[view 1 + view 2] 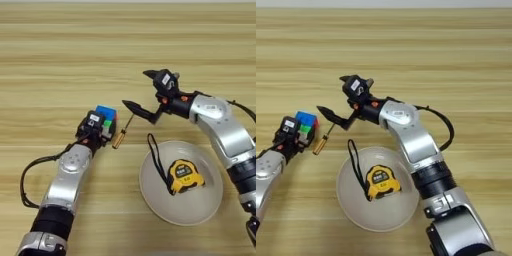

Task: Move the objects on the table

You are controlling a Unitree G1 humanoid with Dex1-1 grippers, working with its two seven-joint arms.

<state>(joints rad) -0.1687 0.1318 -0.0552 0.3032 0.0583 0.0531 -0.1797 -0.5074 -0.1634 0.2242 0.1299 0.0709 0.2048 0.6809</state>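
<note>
screwdriver (123, 132) diagonal, tip toward spread right end effector (142, 90) (left end effector (100, 127) pinching cube (106, 117))

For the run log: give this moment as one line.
left gripper: shut on puzzle cube | right gripper: open above screwdriver | tape measure: on plate

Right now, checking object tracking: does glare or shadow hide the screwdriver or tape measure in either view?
Left eye view: screwdriver evenly lit, no hard shadow from the open right gripper near it. Right eye view: tape measure on the plate shows no glare; light looks soft and even.
</note>
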